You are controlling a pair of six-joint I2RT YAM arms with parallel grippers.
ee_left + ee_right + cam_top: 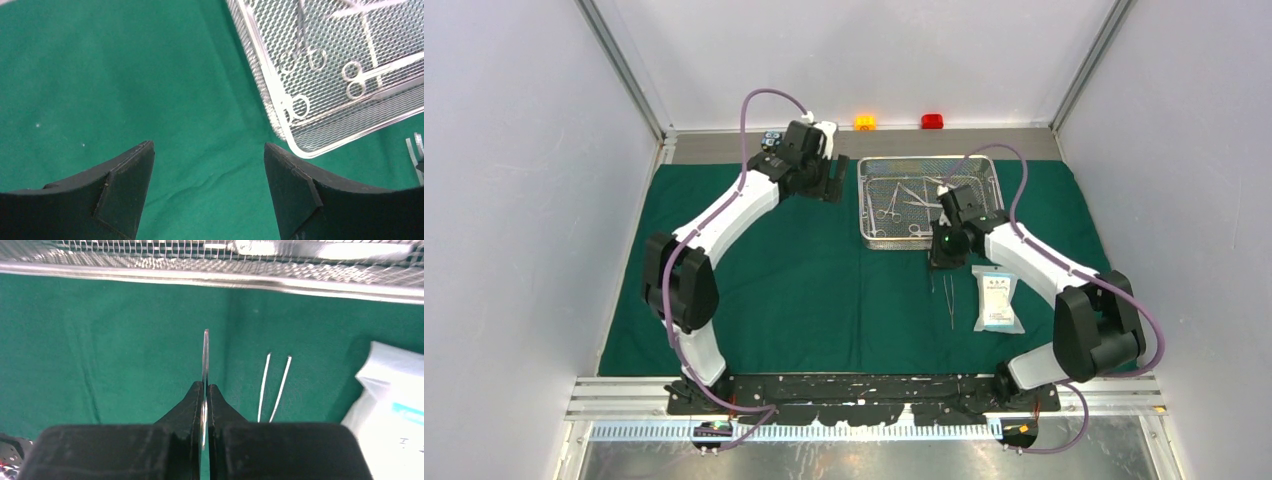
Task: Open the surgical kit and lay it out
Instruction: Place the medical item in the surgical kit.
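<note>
Surgical kit is unwrapped: the green cloth (804, 290) lies flat, and the wire-mesh tray (863, 205) stands on its far part with ring-handled instruments (902, 192) inside. Just in front of the tray's near rim I see my right gripper (205, 388), fingers pinched tight on a slim steel instrument (205, 360); which kind, I cannot tell. Tweezers (264, 385) and the white-blue packet (998, 298) lie on the cloth, also in front of the tray. My left gripper (209, 146) hovers just left of the tray, fingers wide apart, holding nothing.
</note>
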